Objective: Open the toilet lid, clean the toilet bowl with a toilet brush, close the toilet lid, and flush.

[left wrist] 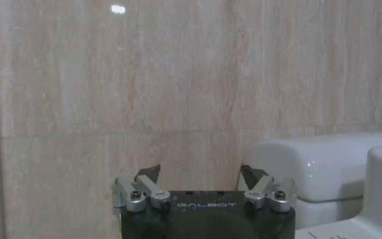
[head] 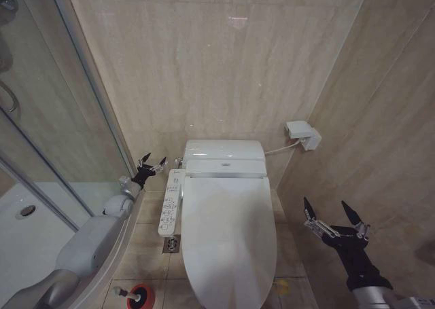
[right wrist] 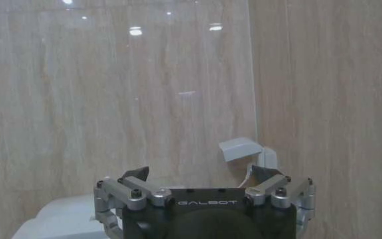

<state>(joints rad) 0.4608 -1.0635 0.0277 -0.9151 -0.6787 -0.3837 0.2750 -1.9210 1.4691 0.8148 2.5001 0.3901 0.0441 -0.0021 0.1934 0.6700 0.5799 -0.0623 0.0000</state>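
White plastic, glossy: the toilet lid (head: 230, 244) lies shut over the toilet bowl (head: 266, 278), centre of a beige-tiled bathroom, tank unit (head: 224, 157) vs. the back wall. Left gripper (head: 152, 164) hovers by the tank's left corner, above the side button panel (head: 170, 202), jaws spread, holding nothing. Right gripper (head: 334, 216) hangs in the air to the lid's right, near the side wall, jaws also spread & empty. The toilet brush (head: 121, 293) sits in its red holder cup (head: 140, 297) on the floor, front-left of the bowl, w/ a floor drain (head: 171, 244) just behind it. A small yellow-green bit (head: 281, 286) shows at the lid's front-right edge, likely the strap loop.

Step in hand, by the look of it: flushing the toilet, not yet begun. To do it well, the left arm seems best placed: come to the flush lever at the tank's left side, close the fingers, then work the lever, leaving the lid shut. Keep the left arm clear of the button panel.
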